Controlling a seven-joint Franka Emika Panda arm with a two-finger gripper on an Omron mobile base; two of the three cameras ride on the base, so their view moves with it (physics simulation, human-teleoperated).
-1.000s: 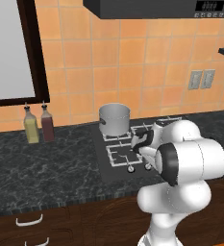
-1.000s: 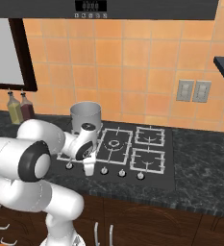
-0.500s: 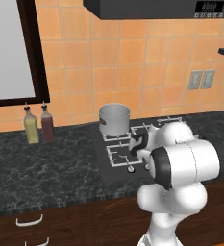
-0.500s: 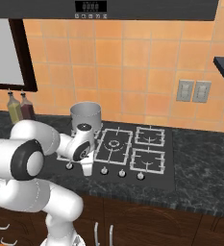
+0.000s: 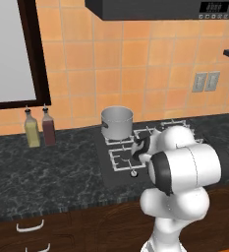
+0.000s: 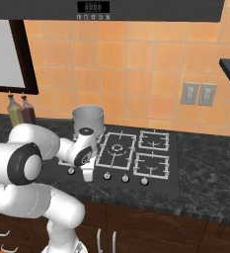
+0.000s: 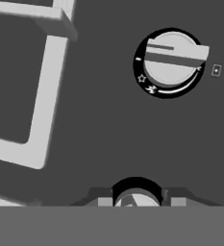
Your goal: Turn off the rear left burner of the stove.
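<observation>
The stove [image 6: 158, 184] is a black glass cooktop with pale grey grates and a front row of small silver knobs. A steel pot [image 6: 88, 118] [image 5: 117, 122] stands on the rear left burner [image 5: 112, 141], whose grate shows just below the pot. My gripper [image 6: 87, 174] [image 7: 135, 194] points straight down at the second knob from the left [image 7: 134, 198] and is shut on it. A neighbouring knob [image 7: 172, 61] with its dial marks lies just beyond, in the hand view. My own arm hides the gripped knob in the left base view.
Two bottles [image 5: 40, 127] stand on the dark stone counter [image 5: 42, 177] left of the stove. Three more knobs [image 6: 125, 178] run rightward along the stove's front. A range hood [image 6: 106, 9] hangs overhead. Drawer fronts [image 5: 30, 226] sit below the counter edge.
The arm's elbow has shifted slightly, while the gripper stays shut at the same knob. The pot and bottles have not moved.
</observation>
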